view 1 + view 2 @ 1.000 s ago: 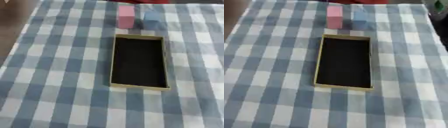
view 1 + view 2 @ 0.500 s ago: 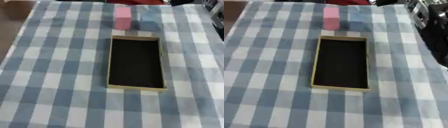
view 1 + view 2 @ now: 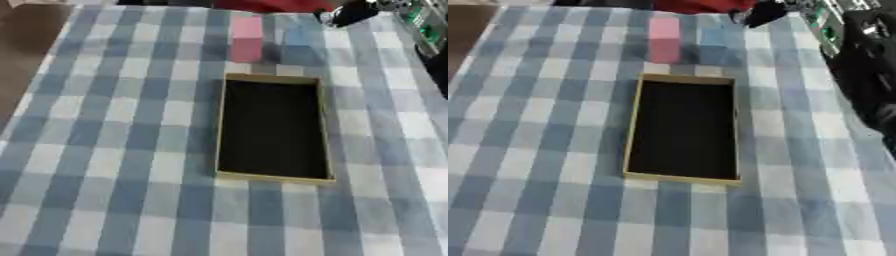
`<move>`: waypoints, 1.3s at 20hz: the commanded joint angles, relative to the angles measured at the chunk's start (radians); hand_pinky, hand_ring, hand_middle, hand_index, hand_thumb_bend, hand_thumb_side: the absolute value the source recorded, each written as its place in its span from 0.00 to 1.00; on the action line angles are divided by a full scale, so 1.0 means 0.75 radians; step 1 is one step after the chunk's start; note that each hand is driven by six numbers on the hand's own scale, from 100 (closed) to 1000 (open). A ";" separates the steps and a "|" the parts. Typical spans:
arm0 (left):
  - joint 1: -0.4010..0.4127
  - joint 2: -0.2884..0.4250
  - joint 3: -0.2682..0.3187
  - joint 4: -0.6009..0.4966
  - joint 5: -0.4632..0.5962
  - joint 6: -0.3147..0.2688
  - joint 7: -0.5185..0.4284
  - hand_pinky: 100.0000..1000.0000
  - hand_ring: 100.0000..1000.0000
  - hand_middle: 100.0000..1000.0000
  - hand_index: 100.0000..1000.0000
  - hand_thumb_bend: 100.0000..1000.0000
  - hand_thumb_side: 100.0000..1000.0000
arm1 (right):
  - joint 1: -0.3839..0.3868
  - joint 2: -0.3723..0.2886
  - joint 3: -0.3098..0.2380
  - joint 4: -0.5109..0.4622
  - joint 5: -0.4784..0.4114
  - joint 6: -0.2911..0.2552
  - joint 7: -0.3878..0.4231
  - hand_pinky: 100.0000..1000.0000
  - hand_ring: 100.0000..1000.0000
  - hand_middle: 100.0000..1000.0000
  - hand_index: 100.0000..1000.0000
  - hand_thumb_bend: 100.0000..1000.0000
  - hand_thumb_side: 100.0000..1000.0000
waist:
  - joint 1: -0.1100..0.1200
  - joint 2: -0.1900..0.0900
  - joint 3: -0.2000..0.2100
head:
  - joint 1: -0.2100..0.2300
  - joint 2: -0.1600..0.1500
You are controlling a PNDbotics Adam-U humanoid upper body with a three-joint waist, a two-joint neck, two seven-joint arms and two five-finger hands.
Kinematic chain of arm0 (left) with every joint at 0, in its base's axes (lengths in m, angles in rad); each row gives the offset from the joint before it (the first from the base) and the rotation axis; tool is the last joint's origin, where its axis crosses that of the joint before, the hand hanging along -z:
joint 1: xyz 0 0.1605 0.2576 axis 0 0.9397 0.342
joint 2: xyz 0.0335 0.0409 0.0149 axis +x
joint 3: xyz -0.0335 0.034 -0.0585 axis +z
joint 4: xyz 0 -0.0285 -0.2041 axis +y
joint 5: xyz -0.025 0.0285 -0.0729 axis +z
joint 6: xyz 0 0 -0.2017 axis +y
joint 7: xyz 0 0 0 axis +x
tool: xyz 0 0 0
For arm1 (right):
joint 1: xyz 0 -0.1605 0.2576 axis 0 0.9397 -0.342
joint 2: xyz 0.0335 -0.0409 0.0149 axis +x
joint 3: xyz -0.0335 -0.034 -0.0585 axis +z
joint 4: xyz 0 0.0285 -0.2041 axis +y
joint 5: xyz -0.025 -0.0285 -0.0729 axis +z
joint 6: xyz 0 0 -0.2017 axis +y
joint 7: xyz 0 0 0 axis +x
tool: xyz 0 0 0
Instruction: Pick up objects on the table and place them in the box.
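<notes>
A blue-and-white checked tablecloth (image 3: 105, 150) covers the table; something red (image 3: 271, 5) lies at its far edge.

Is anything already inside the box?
No: the box shows only its dark, bare bottom, and the pink block stands on the tablecloth beyond its far end.

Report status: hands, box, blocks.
Right arm entering at right edge, a finger in view; left hand absent. Box empty. Pink block and blue block stand beyond it.
</notes>
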 commanded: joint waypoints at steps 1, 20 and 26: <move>0.000 0.014 0.016 -0.020 -0.002 -0.003 -0.004 0.62 0.61 0.48 0.66 0.00 0.31 | -0.041 -0.008 -0.026 -0.039 0.021 0.021 0.118 0.92 0.93 0.89 0.93 0.06 0.52 | 0.002 -0.034 0.004 | 0.001 -0.010; -0.002 0.004 0.015 -0.020 -0.011 0.006 -0.028 0.63 0.61 0.46 0.66 0.00 0.31 | -0.060 0.022 -0.037 -0.018 0.044 0.089 0.327 0.94 0.95 0.97 1.00 0.21 0.32 | -0.010 -0.029 0.000 | 0.003 -0.016; -0.002 0.006 0.015 -0.020 -0.023 0.012 -0.032 0.63 0.61 0.46 0.65 0.00 0.31 | -0.039 -0.059 0.012 -0.108 -0.045 0.064 0.431 0.94 0.95 0.97 1.00 0.20 0.36 | -0.022 -0.026 -0.004 | 0.003 -0.038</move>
